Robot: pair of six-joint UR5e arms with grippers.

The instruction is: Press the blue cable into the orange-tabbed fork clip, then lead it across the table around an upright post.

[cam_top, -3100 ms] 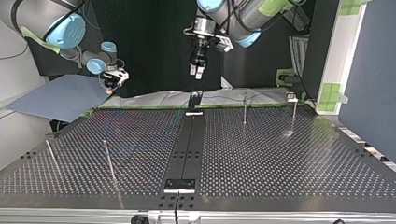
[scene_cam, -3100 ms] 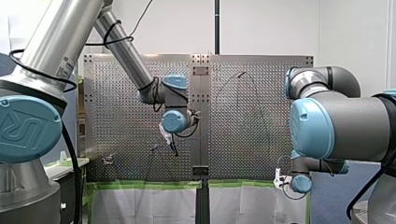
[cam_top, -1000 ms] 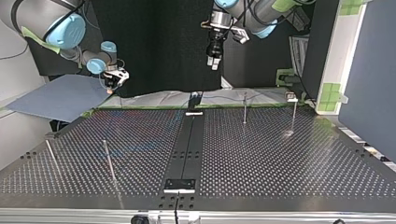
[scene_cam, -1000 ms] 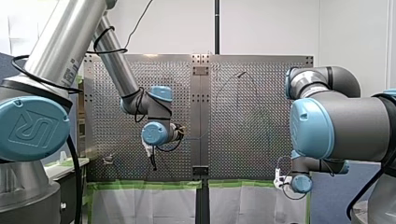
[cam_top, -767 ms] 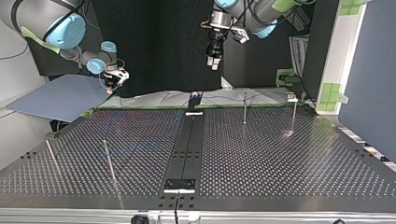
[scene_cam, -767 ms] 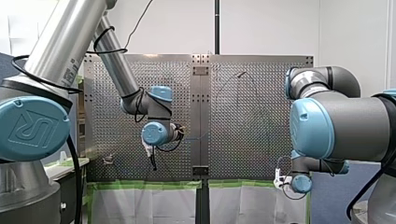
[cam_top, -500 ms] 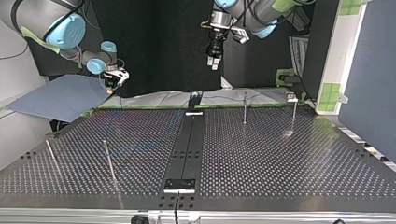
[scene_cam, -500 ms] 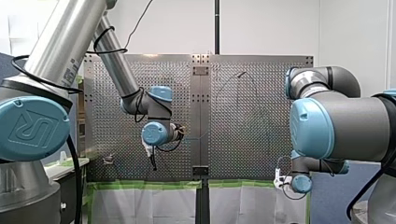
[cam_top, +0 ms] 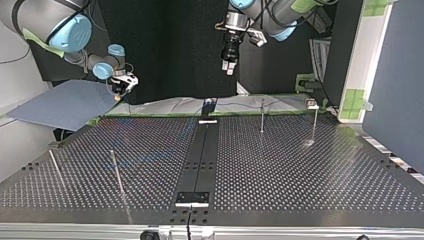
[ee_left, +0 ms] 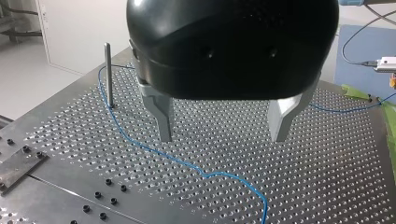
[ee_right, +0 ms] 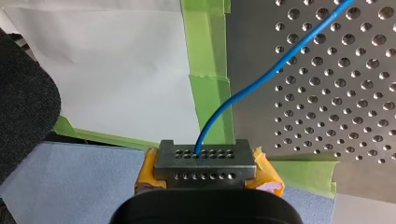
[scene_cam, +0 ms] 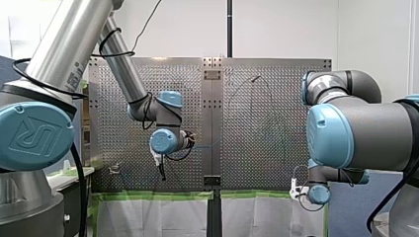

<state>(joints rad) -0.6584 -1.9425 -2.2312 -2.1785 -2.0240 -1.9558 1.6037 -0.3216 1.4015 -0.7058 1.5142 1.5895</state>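
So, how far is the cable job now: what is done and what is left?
Done: my right gripper is shut on one end of the blue cable, which lies loose on the perforated table and passes close by an upright post. In hand: my left gripper hangs open above the cable, holding nothing. Left: no view shows the cable seated in a fork clip, so pressing and routing seem to remain.

The thin blue cable [ee_left: 140, 145] is lying on the perforated metal table [ee_left: 327, 177]. It is passing beneath my left arm's black, metal-fingered gripper [ee_left: 223, 125] and just beside a slim upright metal post [ee_left: 108, 74] that is standing off to that gripper's side. The cable's end is sitting between the pads of my right arm's gripper [ee_right: 204, 156], which is hanging beyond the table's taped edge, by a flat blue mat [ee_right: 70, 182].
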